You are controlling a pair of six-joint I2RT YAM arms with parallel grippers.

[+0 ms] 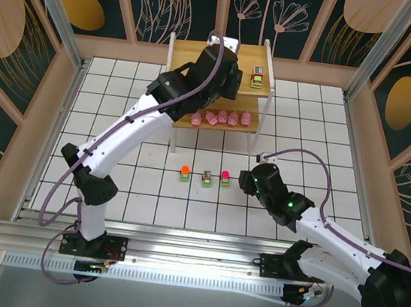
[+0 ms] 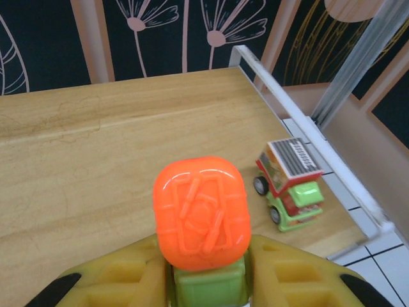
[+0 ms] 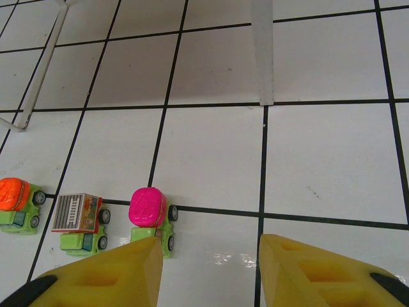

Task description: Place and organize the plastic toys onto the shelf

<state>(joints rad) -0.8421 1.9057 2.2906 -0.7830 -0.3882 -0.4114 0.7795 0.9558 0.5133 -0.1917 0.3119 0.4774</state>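
Note:
My left gripper (image 2: 203, 272) is shut on a green toy truck with an orange top (image 2: 201, 214), held just above the shelf's top board (image 2: 96, 160). A green truck with a grey-brown top (image 2: 291, 182) stands on that board near its right edge (image 1: 258, 78). Several pink pig toys (image 1: 223, 116) line the lower tier of the shelf (image 1: 267, 59). On the floor stand three more trucks: orange (image 3: 16, 201), grey-brown (image 3: 80, 220) and magenta (image 3: 148, 211). My right gripper (image 3: 211, 272) is open just right of the magenta truck (image 1: 225, 177), with nothing between its fingers.
A white shelf leg (image 3: 262, 51) stands on the tiles ahead of the right gripper, and another slants at the far left (image 3: 38, 70). The left arm (image 1: 132, 132) stretches over the floor towards the shelf top. Patterned walls enclose the white tiled floor (image 1: 306, 136).

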